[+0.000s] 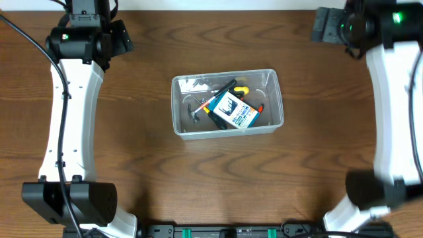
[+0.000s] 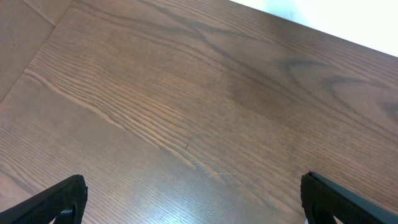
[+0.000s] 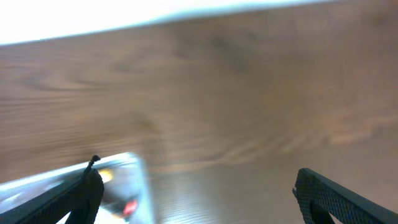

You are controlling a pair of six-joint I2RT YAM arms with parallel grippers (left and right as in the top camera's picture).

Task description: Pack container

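The container point(image 1: 228, 131) sits mid-worktop point(image 1: 132, 165), holding a box point(image 1: 232, 110) and several hand tools point(image 1: 228, 89). Nothing loose lies outside it in the overhead view, so packing looks finished or nearly so. The left end effector point(image 2: 193, 186) and right end effector point(image 3: 198, 177) both hang wide and empty over the far corners, well apart from the container. Any next move calls for finding something left to load; none shows.
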